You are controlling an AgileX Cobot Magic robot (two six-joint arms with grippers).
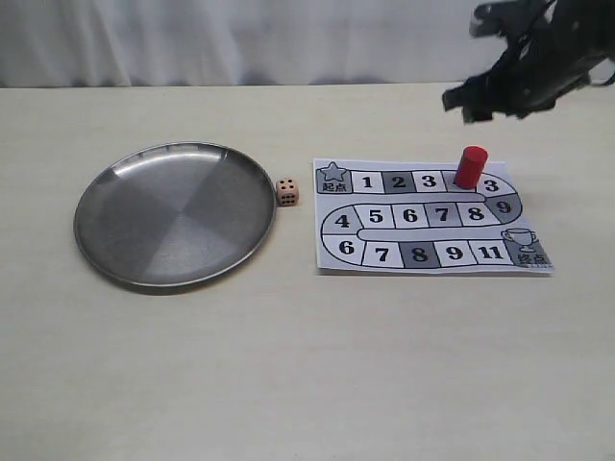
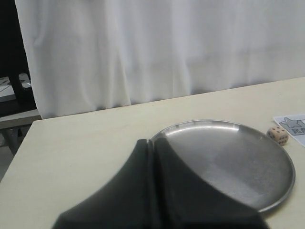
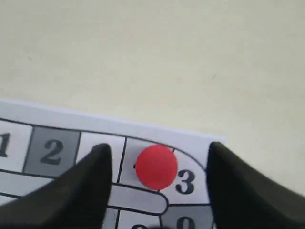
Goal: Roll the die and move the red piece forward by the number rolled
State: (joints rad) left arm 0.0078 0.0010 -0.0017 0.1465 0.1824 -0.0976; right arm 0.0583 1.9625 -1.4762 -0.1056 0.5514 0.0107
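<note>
Right end effector (image 3: pixel 159 152) is hovering released above the red piece (image 3: pixel 156 167), which is standing on the board's (image 1: pixel 325 261) starting row. The die (image 1: pixel 286 192) is lying just left of the board. Closing this high is not threatening to topple the piece.

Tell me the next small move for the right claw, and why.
Probably move the right claw away from the board. It is open with the red piece between its fingers in the wrist view, yet the exterior view shows it well above the piece on the board. The die lies beside the plate, seemingly rolled.
</note>
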